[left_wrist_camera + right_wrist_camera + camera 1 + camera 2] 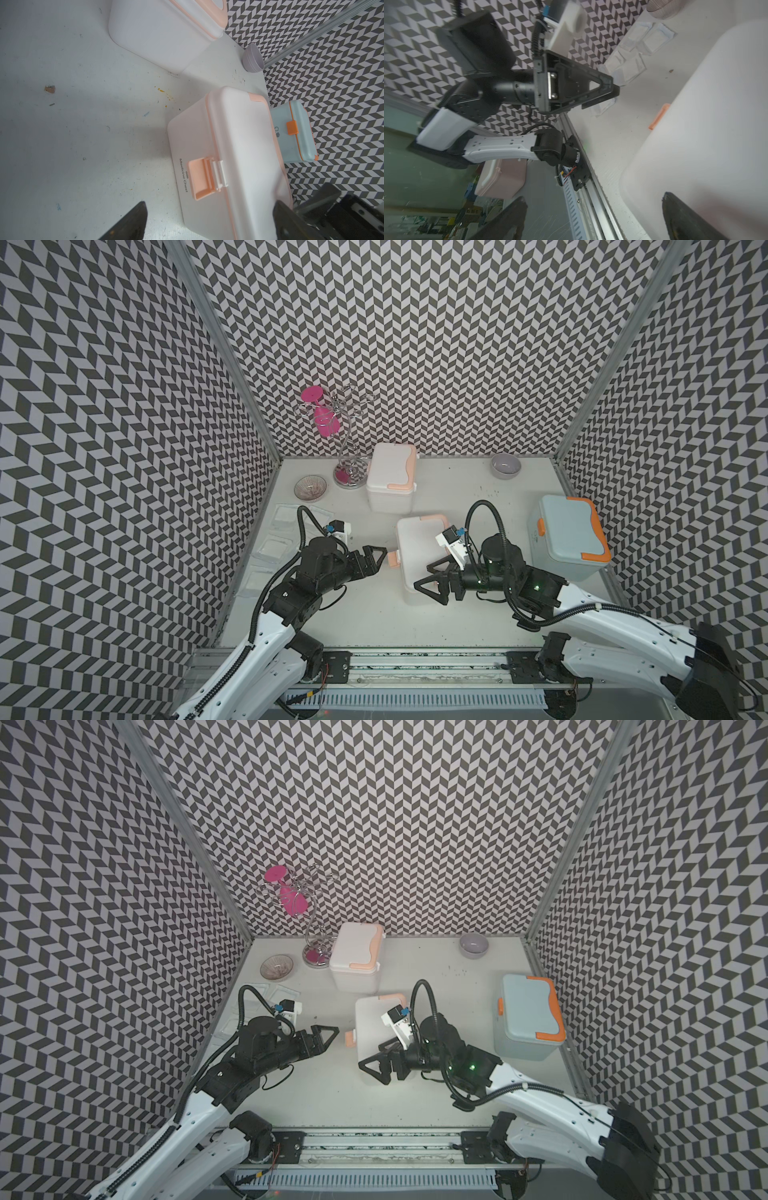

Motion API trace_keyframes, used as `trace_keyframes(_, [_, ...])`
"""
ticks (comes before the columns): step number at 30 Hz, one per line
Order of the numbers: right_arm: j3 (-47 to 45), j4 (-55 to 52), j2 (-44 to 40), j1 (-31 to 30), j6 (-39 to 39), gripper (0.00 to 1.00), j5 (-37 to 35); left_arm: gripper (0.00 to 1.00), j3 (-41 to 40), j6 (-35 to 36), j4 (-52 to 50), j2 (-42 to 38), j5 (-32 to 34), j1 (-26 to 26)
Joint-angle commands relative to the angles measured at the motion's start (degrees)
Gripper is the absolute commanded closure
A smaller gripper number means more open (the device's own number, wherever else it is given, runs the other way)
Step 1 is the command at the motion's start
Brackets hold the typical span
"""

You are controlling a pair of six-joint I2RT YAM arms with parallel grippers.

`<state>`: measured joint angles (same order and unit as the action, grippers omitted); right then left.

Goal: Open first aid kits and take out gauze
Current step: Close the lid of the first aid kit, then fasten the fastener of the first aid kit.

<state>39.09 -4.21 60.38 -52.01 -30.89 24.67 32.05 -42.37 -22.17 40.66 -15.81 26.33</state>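
In both top views, your left gripper (380, 560) hangs released just beside the peach latch (392, 559) of the white case (419, 539) in the middle of the table (374, 622). That case is turned so its latch faces this arm, which suits a flip from that side. Your right gripper (422, 577) is spread wide over the lid's near end and holds nothing; it looks set to steady the case, but you cannot tell whether it touches. A second white case (388, 468) sits shut at the back edge and the blue case (569, 531) shut at the right edge. Several gauze packets (274, 549) lie along the left edge, out of the work area. In the left wrist view the latch (200, 178) seems swung outward while the lid is down, so lifting the lid is probably next. In the right wrist view the gauze (631, 68) lies flat behind the left arm's open jaws.
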Motion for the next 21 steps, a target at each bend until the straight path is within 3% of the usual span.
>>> trace_keyframes(1, [4.6, -5.57, 1.32, -0.2, 1.97, 0.0, -6.2, 0.0, 1.79, 1.37, 2.67, 1.95, -1.62, -1.17])
trace_keyframes(7, [6.85, -9.08, -2.07, 0.17, 3.21, 0.0, -18.31, 0.0, -2.4, 0.46, 10.19, 5.12, -10.36, -7.09])
trace_keyframes(10, [9.32, -12.25, -1.82, 1.54, 4.07, 0.0, -22.93, 0.0, -7.56, -3.0, 19.54, 4.42, -16.91, -9.12])
trace_keyframes(13, [10.6, -13.1, -0.72, 3.26, 5.09, 0.0, -23.87, 0.0, -11.27, -6.33, 27.93, 4.96, -21.48, -9.12])
trace_keyframes(21, [7.84, -10.16, 1.38, 9.23, 6.0, 0.0, -19.05, 0.0, -16.22, -9.97, 36.24, 7.76, -26.52, -8.93])
